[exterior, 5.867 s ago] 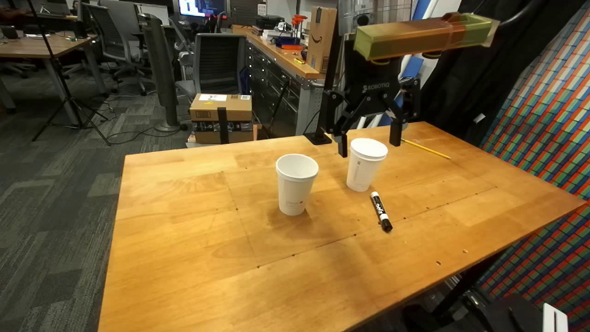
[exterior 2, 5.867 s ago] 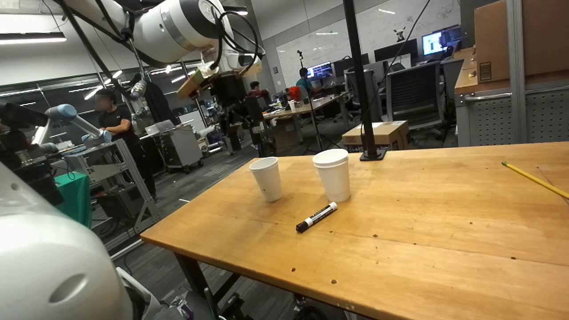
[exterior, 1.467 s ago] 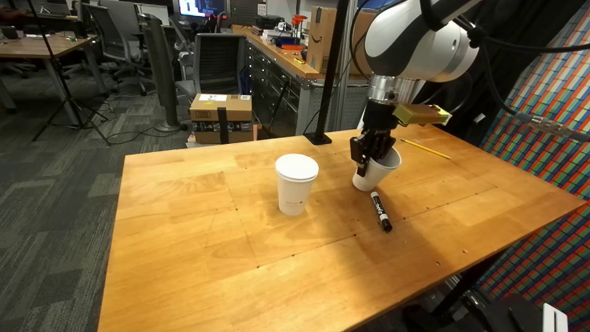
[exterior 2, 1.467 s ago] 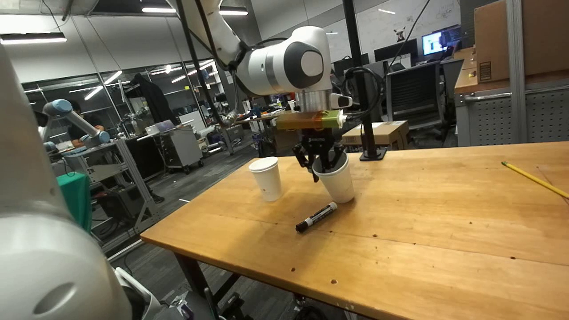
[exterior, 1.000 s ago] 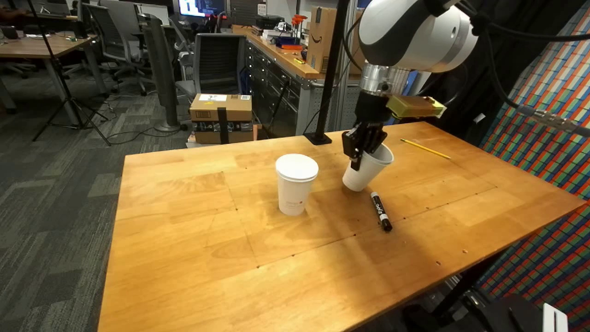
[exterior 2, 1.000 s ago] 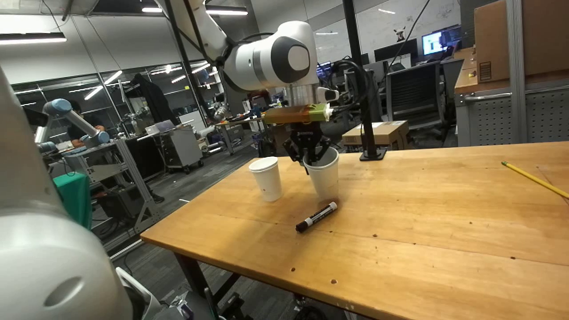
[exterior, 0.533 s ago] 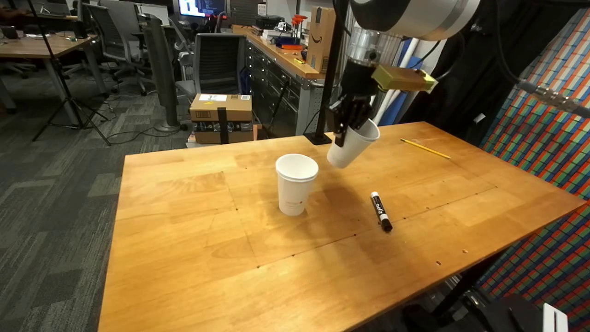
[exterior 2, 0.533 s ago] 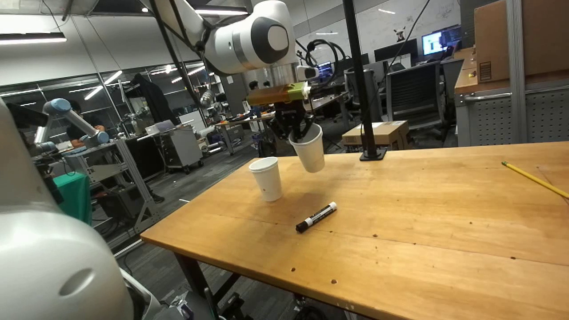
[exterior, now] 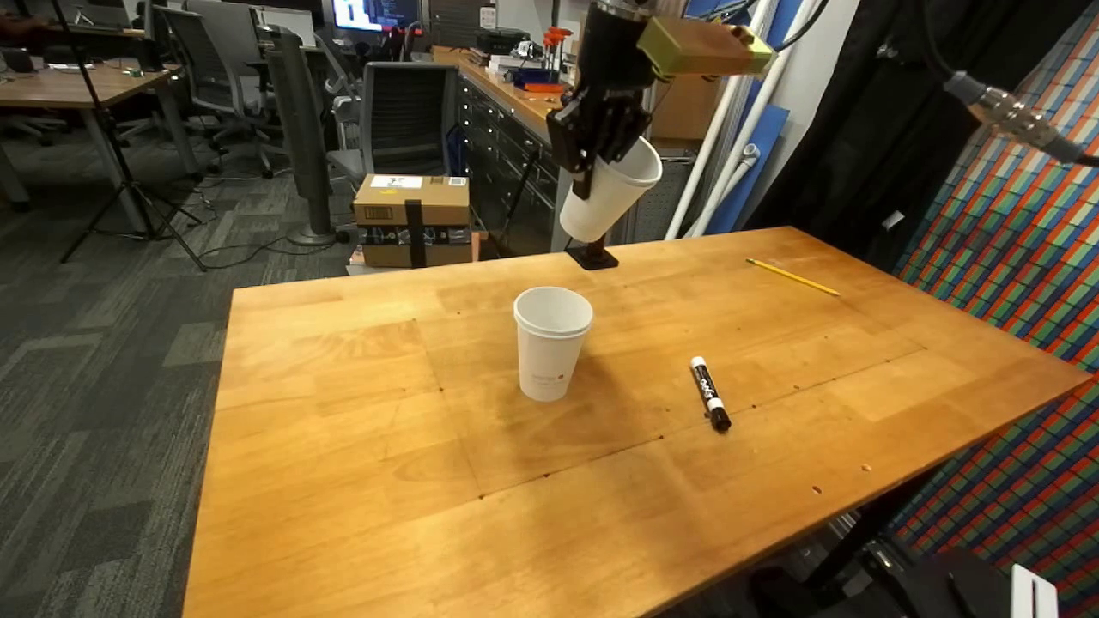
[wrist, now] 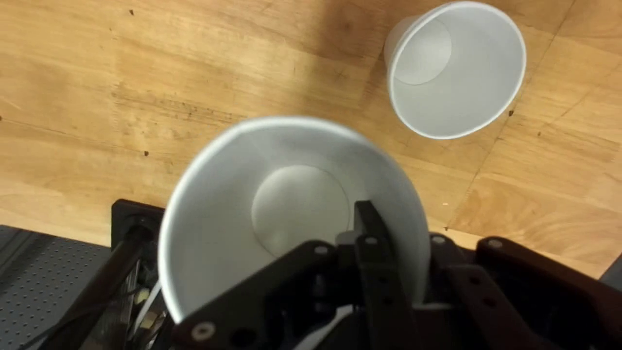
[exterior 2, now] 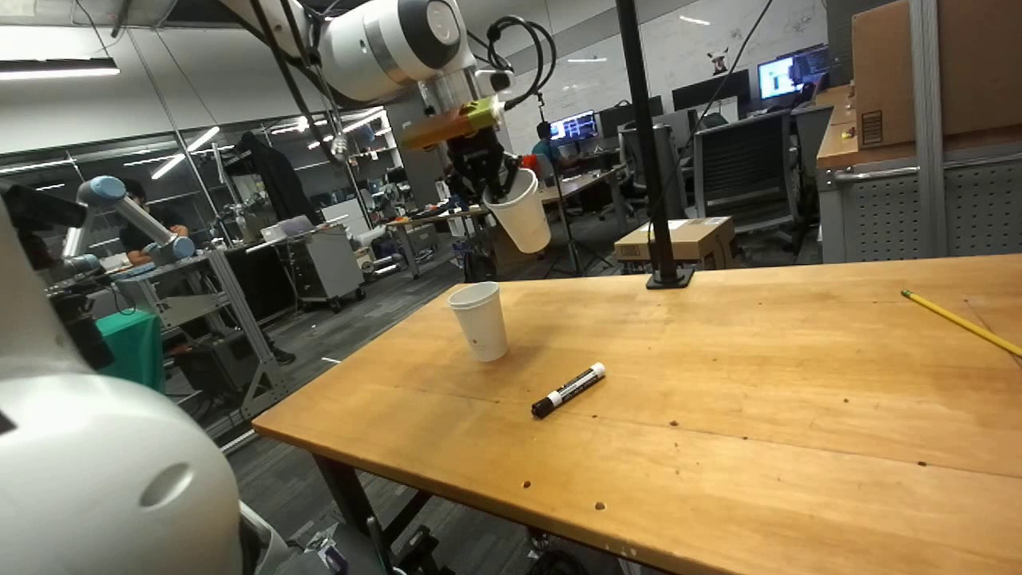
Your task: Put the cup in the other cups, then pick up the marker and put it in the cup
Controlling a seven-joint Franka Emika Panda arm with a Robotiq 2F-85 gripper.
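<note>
With the black gripper [exterior: 596, 168], clamping the white cup [exterior: 611, 199] by its wall and reaching partly inside its mouth; holding it tilted in the air above the table [exterior: 369, 481]. Below, in both exterior views, showing the other cups [exterior: 549, 365], nested upright between the table's left edge and the black marker [exterior: 710, 395], lying with its pale end toward the far edge. Near the far right corner, in an exterior view, showing a yellow pencil [exterior: 792, 277].

My claw [exterior: 593, 177] held the cup [exterior: 608, 196] off the table [exterior: 369, 481], one finger [wrist: 373, 233] in it; in both exterior views the other cups [exterior: 549, 360] stood below and left, on the table; the marker [exterior: 710, 395] lay right of them, then the pencil [exterior: 792, 277], farther back
</note>
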